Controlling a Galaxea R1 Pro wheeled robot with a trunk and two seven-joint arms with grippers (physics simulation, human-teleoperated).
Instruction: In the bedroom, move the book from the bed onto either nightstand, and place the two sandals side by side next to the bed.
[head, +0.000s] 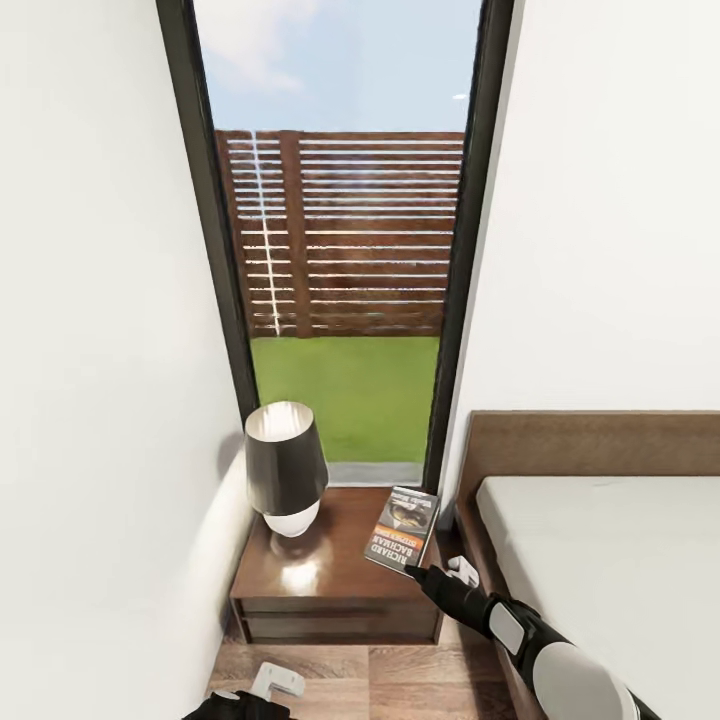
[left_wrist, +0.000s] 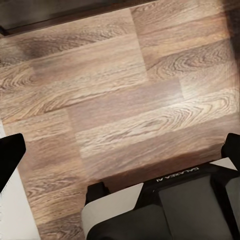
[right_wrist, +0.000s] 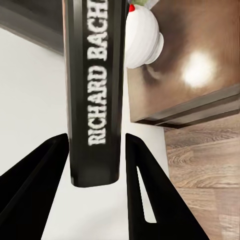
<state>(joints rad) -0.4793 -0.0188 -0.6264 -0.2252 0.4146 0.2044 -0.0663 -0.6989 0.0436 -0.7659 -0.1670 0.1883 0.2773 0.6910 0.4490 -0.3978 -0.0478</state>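
- Right hand (head: 418, 573) reaches in from the bed (head: 600, 560) side and grips the near edge of the book (head: 402, 530).
- Right wrist view: book (right_wrist: 95, 90) sits between both black fingers (right_wrist: 145, 200), which press its two faces; spine lettering reads "RICHARD BACH".
- Book is tilted over the right part of the nightstand (head: 330, 575), far edge toward the window (head: 340, 250); whether it touches the top cannot be told.
- Lamp (head: 285, 468) stands on the left part of the nightstand, apart from the book.
- Left hand (head: 262, 695) is low over the wood floor (left_wrist: 120, 100) in front of the nightstand; its fingers (left_wrist: 10, 155) are spread wide, nothing between them.
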